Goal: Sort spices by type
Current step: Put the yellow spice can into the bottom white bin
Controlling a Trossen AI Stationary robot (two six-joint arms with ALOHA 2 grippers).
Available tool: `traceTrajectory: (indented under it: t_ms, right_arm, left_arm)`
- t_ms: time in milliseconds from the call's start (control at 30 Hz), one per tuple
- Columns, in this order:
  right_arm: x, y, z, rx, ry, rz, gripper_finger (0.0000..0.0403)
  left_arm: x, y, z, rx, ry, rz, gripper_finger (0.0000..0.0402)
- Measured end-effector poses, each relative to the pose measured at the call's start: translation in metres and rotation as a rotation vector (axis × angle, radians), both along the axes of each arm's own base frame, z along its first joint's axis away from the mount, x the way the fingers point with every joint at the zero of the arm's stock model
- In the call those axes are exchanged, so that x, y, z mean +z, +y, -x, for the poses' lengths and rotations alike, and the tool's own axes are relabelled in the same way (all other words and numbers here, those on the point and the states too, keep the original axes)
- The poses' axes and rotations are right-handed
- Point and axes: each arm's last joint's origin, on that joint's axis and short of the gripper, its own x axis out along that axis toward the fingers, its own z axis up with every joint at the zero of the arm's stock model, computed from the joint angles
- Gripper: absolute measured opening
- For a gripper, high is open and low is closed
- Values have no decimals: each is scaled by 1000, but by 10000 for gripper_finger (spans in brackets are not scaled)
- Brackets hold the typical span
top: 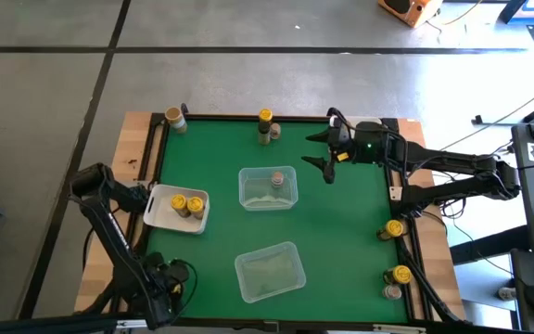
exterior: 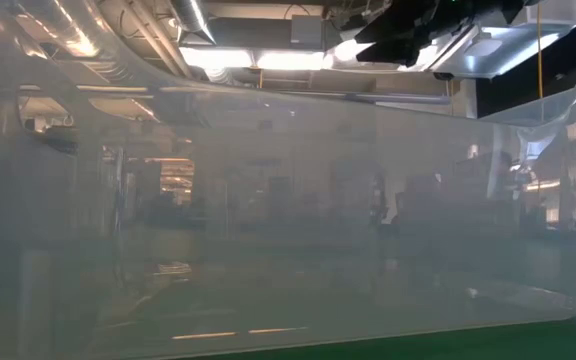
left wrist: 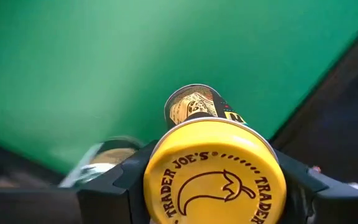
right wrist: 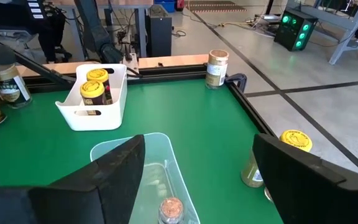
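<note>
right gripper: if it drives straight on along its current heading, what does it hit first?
Unclear, including whether it would hit the clear tub just ahead of the open right gripper, or the pinkish-lidded spice jar inside it. It is well above the rim now.

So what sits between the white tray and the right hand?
In the high view, the clear tub holding one pinkish-lidded jar lies between the white tray and the open right hand.

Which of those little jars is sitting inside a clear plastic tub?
The pinkish-lidded jar in the clear tub nearer the table's far edge. The other jars stand on the mat, at the table's edges, or in the white tray, except the one held in the left gripper.
</note>
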Motion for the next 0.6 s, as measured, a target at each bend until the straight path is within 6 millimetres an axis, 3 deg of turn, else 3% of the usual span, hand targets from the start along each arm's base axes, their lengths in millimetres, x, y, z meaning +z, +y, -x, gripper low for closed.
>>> traceTrajectory:
  t_ms: [367,600]
  right_arm:
    - [0,0,0,0,-4,1,299]
    - [0,0,0,1,-3,3,299]
  left_arm:
    - [58,55,-3,177,-29,-98,222]
    - [80,91,3,252,-53,-200,216]
